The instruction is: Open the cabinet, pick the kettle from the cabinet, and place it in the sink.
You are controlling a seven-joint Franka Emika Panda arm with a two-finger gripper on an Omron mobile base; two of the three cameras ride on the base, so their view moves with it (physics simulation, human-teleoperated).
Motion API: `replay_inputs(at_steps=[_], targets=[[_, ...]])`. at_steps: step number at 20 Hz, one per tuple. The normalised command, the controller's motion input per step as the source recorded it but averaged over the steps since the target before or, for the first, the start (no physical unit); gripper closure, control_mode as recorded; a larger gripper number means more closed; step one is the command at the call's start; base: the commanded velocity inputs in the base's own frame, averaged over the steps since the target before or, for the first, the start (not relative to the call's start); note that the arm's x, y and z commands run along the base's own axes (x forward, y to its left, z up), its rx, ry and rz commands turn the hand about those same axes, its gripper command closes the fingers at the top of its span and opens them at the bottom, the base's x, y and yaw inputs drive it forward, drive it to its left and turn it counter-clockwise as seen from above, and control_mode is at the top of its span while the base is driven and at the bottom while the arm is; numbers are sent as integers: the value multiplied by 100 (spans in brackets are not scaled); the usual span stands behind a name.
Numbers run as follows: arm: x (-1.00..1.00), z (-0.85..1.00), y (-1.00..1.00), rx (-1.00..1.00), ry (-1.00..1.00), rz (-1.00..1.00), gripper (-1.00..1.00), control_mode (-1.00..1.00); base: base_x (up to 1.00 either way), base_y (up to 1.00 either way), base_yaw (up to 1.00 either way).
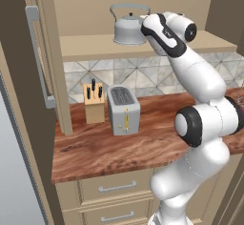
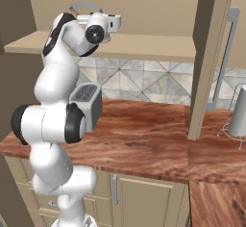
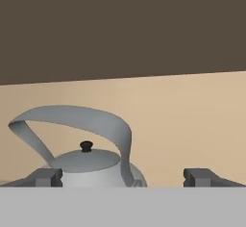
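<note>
**Open gripper faces the kettle on the cabinet shelf**

The cabinet [image 1: 143,45] stands open: its doors are swung out to either side, one showing a long silver bar handle [image 1: 39,57] at the left of the left base view, the other [image 2: 211,57] edge-on in the right base view. The white arm [image 1: 200,124] rises from in front of the counter and bends up so that its hand is level with the cabinet's shelf.

The kettle [image 1: 128,26] sits upright on that shelf, towards its left end, handle arched over the lid and the small dark knob [image 3: 86,146] on top. In the hand view the gripper [image 3: 122,177] points at it with the jaws spread wide; the two dark finger tips [image 3: 47,177] stand far apart, the left one in front of the kettle's body and the right one off to its side against bare shelf wall. The jaws hold nothing, and whether the left tip touches the kettle cannot be told from that angle.

Below, on the wood-grain counter [image 1: 109,148], a boxy silver toaster [image 1: 123,109] stands just beside a wooden knife block [image 1: 94,102], both against the tiled backsplash. Beige drawers [image 1: 116,187] with short handles run under the counter.

No brand, label or readable writing shows on any of these things.
</note>
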Motion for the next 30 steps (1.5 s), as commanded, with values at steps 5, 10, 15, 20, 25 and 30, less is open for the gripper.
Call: replay_inputs(at_steps=[5, 10, 15, 20, 25, 30], targets=[[26, 0, 0, 0, 0, 1, -100, -100, 0, 0, 0], [26, 0, 0, 0, 0, 1, -100, -100, 0, 0, 0], [26, 0, 0, 0, 0, 1, -100, -100, 0, 0, 0], [26, 0, 2, 0, 0, 2, -100, -100, 0, 0, 0], [25, 0, 3, 0, 0, 2, -100, -100, 0, 0, 0], [24, 0, 5, 0, 0, 3, -100, -100, 0, 0, 0]])
